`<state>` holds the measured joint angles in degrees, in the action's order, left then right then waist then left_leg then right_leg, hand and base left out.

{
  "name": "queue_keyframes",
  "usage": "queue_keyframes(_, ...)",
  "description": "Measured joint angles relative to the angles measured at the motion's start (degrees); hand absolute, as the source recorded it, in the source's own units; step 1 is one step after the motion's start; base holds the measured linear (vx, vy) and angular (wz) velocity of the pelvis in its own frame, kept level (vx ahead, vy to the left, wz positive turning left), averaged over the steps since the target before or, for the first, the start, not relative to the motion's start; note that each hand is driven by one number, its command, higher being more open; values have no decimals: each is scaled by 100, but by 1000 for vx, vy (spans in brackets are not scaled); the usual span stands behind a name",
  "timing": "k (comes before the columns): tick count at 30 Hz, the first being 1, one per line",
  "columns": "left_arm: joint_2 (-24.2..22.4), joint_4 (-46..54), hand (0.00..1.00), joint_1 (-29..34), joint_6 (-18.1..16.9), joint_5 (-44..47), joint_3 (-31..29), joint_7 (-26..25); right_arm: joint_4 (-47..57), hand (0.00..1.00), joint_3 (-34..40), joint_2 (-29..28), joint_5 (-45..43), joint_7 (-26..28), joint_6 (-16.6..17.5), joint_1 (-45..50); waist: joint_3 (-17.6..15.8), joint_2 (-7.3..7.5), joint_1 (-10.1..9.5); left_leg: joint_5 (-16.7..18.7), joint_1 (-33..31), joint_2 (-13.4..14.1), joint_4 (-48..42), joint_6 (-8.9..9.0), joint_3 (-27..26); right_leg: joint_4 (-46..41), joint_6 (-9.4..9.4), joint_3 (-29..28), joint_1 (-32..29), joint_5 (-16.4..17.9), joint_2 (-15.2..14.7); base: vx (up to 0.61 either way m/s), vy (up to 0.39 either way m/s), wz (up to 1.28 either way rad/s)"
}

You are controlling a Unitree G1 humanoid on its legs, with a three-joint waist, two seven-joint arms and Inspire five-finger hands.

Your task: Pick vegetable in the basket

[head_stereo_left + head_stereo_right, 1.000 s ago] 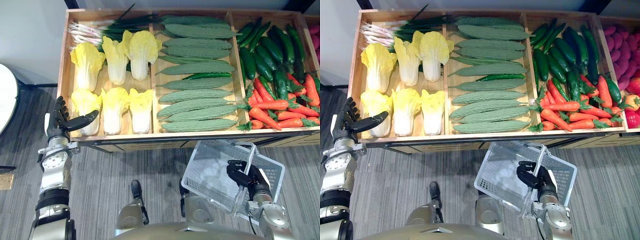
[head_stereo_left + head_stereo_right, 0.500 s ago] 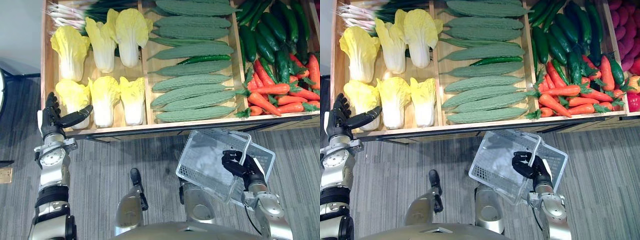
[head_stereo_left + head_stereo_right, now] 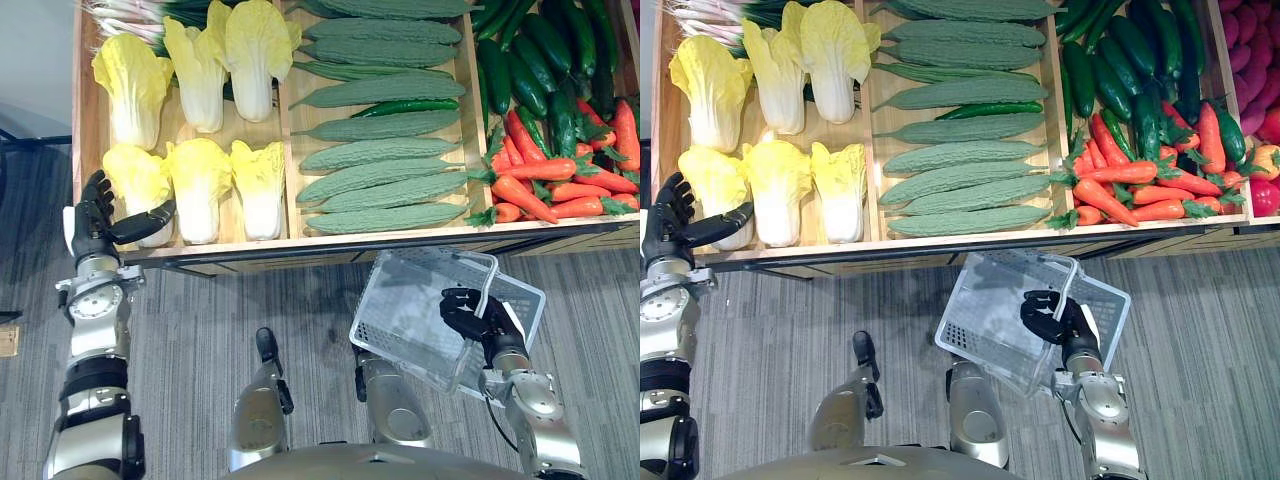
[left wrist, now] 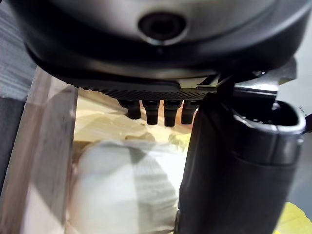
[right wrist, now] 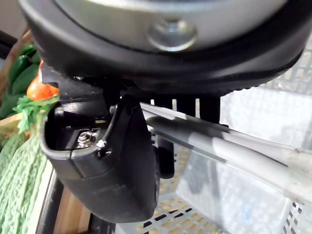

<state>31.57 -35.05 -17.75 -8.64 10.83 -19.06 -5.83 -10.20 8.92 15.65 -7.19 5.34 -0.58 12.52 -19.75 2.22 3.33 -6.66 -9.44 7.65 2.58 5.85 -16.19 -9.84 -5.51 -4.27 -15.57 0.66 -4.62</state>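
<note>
The basket (image 3: pixel 405 318) is gripped by its handle (image 5: pixel 234 151) in the right robot hand (image 3: pixel 472 313); the left robot hand (image 3: pixel 92 218) — fingers spread wide — is held beside a yellow cabbage (image 3: pixel 135 172).

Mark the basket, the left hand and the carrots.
basket (image 3: pixel 378 338), left eye view, on its perforated side wall.
left hand (image 3: pixel 93 222), left eye view, on the palm.
carrots (image 3: pixel 545 170), left eye view, on one carrot's body.

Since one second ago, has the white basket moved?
No. The camera shifted; the white basket, held by the right hand, stays just off the wooden crate's front edge, by the bitter gourds.
</note>
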Motion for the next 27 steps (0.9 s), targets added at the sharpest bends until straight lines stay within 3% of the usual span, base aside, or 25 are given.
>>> queue_keyframes(8, 271, -477, 0, -476, 1, 434, 17, 110, -39, 0, -63, 0, -1, -74, 0, -209, -154, 105, -1, -163, 31, -12, 186, -17, -28, 94, -11, 1, -10, -132, 6, 0, 0, 0)
queue_keyframes(18, 263, -490, 0, -475, 43, 883, 253, 235, -38, 0, -116, 0, 4, -102, 0, -241, -154, 99, -1, -188, 70, -11, 224, -11, -40, 103, -13, -4, 9, -155, 11, 4, -3, -1)
queue_keyframes(27, 194, 95, 0, -274, 518, 1019, 431, 296, -39, 0, -47, -2, 5, -56, -16, -62, -101, 80, 38, -133, 293, -24, 247, -8, 122, 346, -11, 211, 448, -171, -36, 45, -9, 10)
